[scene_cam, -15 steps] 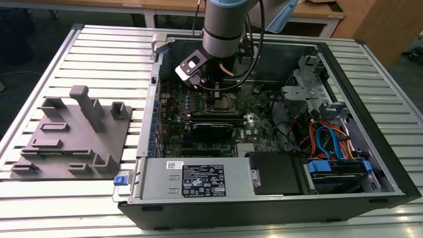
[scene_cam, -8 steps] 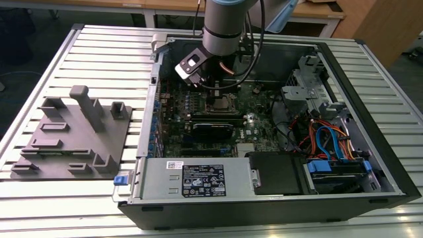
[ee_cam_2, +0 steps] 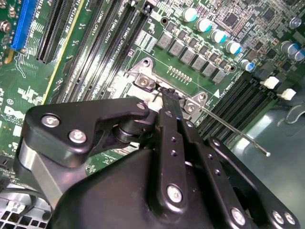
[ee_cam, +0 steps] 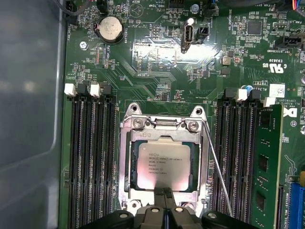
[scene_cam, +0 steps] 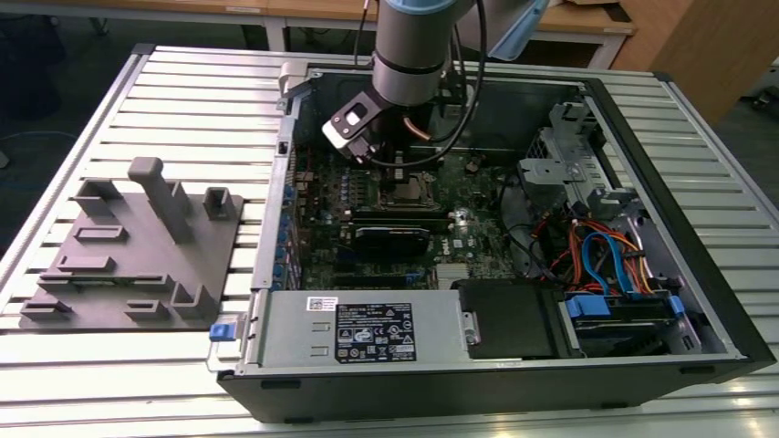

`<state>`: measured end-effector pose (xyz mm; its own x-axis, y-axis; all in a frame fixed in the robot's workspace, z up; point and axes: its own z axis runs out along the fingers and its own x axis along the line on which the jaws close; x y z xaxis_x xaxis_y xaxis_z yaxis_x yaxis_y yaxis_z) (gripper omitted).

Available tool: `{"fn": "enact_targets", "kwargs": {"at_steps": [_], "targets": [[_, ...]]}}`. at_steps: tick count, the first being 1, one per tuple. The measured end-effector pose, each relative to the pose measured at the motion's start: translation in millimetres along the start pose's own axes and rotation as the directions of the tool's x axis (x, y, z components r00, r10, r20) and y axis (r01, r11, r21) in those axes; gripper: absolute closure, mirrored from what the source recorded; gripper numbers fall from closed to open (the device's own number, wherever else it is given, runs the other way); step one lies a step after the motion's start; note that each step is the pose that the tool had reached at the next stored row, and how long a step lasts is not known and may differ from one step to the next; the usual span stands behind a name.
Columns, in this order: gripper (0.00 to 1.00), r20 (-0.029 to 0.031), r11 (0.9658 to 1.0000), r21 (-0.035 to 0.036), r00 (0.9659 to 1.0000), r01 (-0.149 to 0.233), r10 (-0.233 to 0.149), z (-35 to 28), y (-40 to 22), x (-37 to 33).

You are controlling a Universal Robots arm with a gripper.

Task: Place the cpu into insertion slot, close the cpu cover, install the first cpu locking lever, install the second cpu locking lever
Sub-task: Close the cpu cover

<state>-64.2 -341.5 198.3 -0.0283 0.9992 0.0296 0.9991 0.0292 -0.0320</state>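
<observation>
1. A robotics lab or test workshop, by every sign; nothing domestic or shop-like about it
2. A robot arm (scene_cam: 414, 55) with a cable alongside it reaches down over the work surface
3. The table (scene_cam: 182, 91) is made of ribbed aluminium slats, like a rig bench
4. On it a PC case (scene_cam: 487, 392) lies on its side with the panel off, showing drives, wiring and the green board (scene_cam: 319, 210)
5. In the first wrist view the cpu (ee_cam: 162, 164) sits exposed in its socket
6. Beside the case, at the exterior view's left, lies a grey fixture plate (scene_cam: 122, 265) with blocks and posts
7. Wooden desks (scene_cam: 585, 27) stand behind the table
</observation>
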Motion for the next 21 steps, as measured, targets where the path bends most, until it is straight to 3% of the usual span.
{"fn": "enact_targets", "kwargs": {"at_steps": [9,21], "targets": [[0.90,-0.0001,1.0000,-0.0002,1.0000,0.000,0.000,-3.2,0.6,0.1],[0.90,-0.0001,1.0000,-0.0002,1.0000,0.000,0.000,-3.9,26.6,-0.7]]}}
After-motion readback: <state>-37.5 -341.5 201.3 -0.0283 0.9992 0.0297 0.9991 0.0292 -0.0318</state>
